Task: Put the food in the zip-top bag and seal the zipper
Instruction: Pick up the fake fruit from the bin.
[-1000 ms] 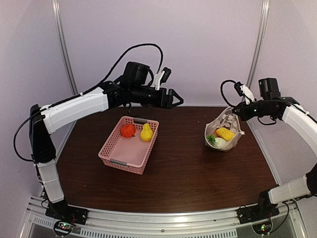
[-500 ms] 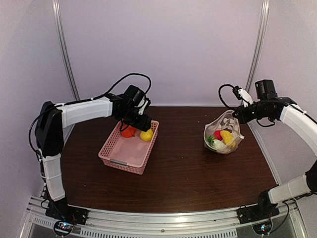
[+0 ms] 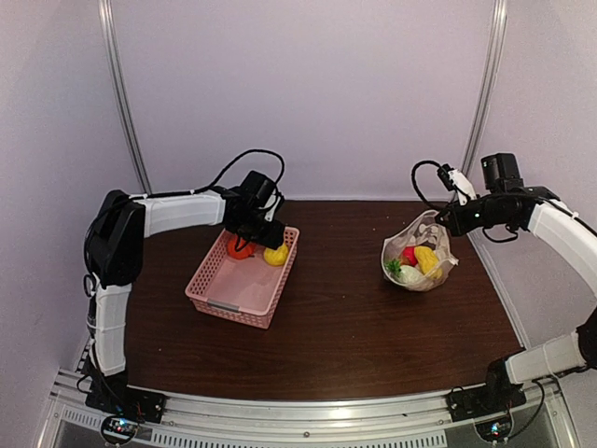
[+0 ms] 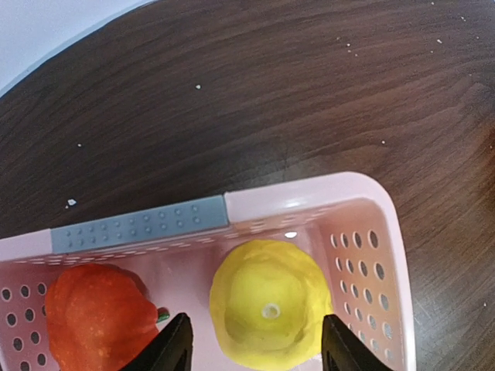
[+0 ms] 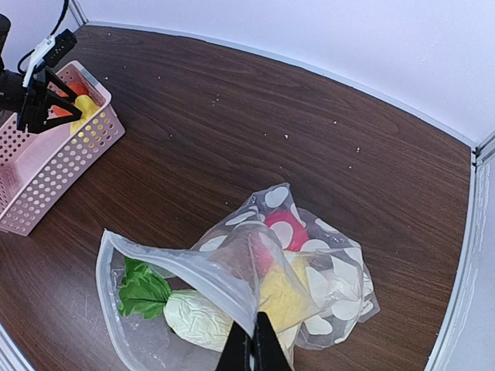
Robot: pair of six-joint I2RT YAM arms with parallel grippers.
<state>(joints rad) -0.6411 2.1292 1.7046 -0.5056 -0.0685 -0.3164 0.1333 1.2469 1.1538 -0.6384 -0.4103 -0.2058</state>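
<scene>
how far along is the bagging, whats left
Done: red, yellow and green-white food sits in the zip-top bag. In hand: the right claw pinches the bag's rim, holding it open; the left claw is open astride the yellow fruit in the pink basket. Left: that fruit, the orange one, then sealing.

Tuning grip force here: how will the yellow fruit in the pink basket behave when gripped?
Probably light and stiff: the yellow fruit looks like moulded plastic. Its rounded, smooth sides might slip from the left gripper, open astride it. Nudged, it may roll against the pink basket wall.
</scene>
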